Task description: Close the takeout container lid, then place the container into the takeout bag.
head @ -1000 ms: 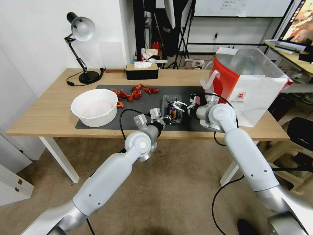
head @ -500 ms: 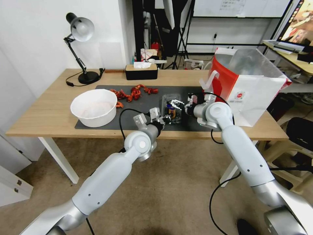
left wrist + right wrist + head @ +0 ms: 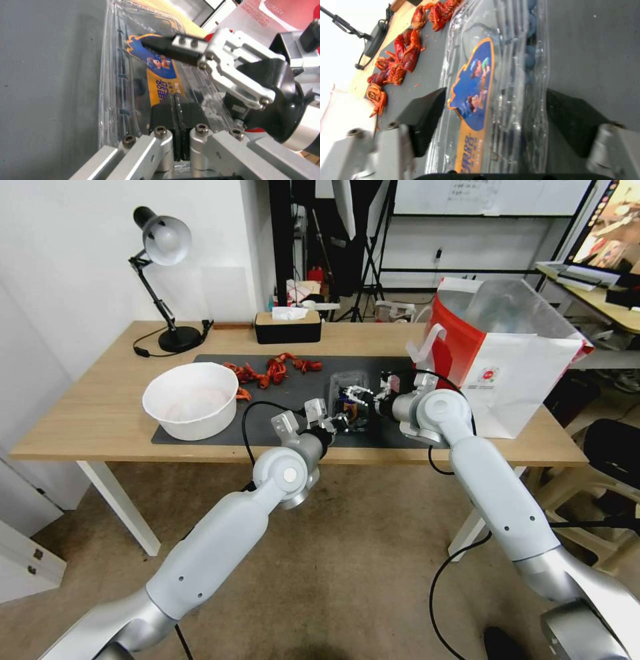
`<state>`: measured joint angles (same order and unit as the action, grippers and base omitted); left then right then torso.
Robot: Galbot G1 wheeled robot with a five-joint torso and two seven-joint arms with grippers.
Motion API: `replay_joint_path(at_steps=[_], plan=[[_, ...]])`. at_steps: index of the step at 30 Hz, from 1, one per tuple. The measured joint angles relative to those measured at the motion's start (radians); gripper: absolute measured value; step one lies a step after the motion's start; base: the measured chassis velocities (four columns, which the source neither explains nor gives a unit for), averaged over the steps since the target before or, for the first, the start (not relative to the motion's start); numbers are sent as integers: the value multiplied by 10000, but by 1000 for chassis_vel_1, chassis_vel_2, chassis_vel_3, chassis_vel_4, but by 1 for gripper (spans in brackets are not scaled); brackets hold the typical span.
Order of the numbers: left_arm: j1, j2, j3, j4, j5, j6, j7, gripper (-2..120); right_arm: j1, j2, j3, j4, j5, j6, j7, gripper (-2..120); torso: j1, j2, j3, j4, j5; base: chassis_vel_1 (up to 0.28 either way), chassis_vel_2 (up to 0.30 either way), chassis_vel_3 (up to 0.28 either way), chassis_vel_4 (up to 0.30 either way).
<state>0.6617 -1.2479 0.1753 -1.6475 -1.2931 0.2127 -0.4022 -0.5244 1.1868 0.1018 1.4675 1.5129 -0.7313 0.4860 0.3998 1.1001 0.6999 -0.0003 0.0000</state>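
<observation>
From the head view, we see our two grippers meeting over the takeout container (image 3: 351,400), which sits on the dark mat (image 3: 200,437) just ahead of both wrists. The left gripper (image 3: 338,421) comes at it from the near side and the right gripper (image 3: 363,397) from the side, so the box lies between them. Off behind the right wrist stands the takeout bag (image 3: 513,380), upright, mouth open, silvery lining showing; we can make out nothing inside it. Well away beyond the left arm is the white bowl (image 3: 192,400), which looks empty, with red crayfish (image 3: 270,370) scattered on the mat past it.

In the left wrist view, our left gripper (image 3: 175,113) has its black pads pressed together, nothing between them, their tips resting on the lid (image 3: 156,72) by its blue-and-orange label. One finger of the right gripper (image 3: 186,51) reaches over the same lid from the opposite side.

In the right wrist view, the right gripper (image 3: 496,117) is spread wide, a pad on either side of the container (image 3: 506,82), neither pad clearly touching it. Dark blueberries (image 3: 530,57) show through the clear plastic beneath the lid (image 3: 476,85).

We judge the lid step nearly finished: it lies flat over the tray, though we cannot tell whether it has snapped. The next move calls for pressing the rim firmly, then a squeeze across the box gentle enough not to buckle it.
</observation>
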Motion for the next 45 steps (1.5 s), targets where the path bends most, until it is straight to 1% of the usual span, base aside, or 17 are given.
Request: replay_joint_path(at_steps=[5,6,8,17,23,26,27,29,30,32,33,35,36,39,40,42,45], plan=[[0,45,-55,-25,-14,-8,12,0,-40,-8,17,-18,19,0,2,50,2,-2,1,4,2,0,0,0,0],[0,45,-55,-25,-14,-8,12,0,-40,-8,17,-18,19,0,2,50,2,-2,1,4,2,0,0,0,0],[5,71,-82,-46,-29,-12,35,0,-42,0,21,-29,29,-4,5,38,3,-3,3,6,3,0,0,0,0],[195,291,-281,-311,-43,-68,77,0,-98,5,96,11,50,-21,0,8,3,-3,2,10,2,0,0,0,0],[651,717,-709,-849,135,-178,232,0,-166,-49,197,65,52,-21,-37,0,2,-3,1,9,0,0,0,0,0],[1338,1140,-1106,-1440,1190,-363,506,0,-213,-89,289,112,49,-22,-102,0,2,-3,2,3,-1,0,0,0,0],[1338,1140,-1106,-1440,1190,-363,506,0,-213,-89,289,112,49,-22,-102,0,2,-3,2,3,-1,0,0,0,0],[1938,1513,-1440,-1912,2158,-499,720,0,-236,-108,348,151,43,-23,-135,0,3,-3,2,2,-2,0,0,0,0],[1938,1513,-1440,-1912,2158,-499,720,0,-236,-108,348,151,43,-23,-135,0,3,-3,2,2,-2,0,0,0,0],[2640,1893,-1832,-2386,3225,-693,801,10,-263,-121,401,229,56,-26,-136,0,2,-3,2,1,0,0,0,0,0],[2640,1893,-1832,-2386,3225,-693,801,10,-263,-121,401,229,56,-26,-136,0,2,-3,2,1,0,0,0,0,0],[3636,2211,-2348,-2709,4744,-1152,871,21,-287,-123,489,283,88,-32,-190,0,2,-4,2,3,-2,0,0,0,0],[3636,2211,-2348,-2709,4744,-1152,871,21,-287,-123,489,283,88,-32,-190,0,2,-4,2,3,-2,0,0,0,0],[4711,2478,-2723,-2934,6404,-1777,769,35,-321,-160,665,431,149,-49,-340,0,2,-3,2,7,-2,0,0,0,0],[4711,2478,-2723,-2934,6404,-1777,769,35,-321,-160,665,431,149,-49,-340,0,2,-3,2,7,-2,0,0,0,0],[5128,2588,-2800,-2988,6972,-2016,638,47,-498,-308,979,780,260,-41,-403,0,2,-2,1,6,1,0,0,0,0],[5364,2616,-2837,-2941,7353,-2262,580,55,-652,-444,1224,1056,369,-24,-399,0,2,0,0,-6,-2,0,0,0,0]])
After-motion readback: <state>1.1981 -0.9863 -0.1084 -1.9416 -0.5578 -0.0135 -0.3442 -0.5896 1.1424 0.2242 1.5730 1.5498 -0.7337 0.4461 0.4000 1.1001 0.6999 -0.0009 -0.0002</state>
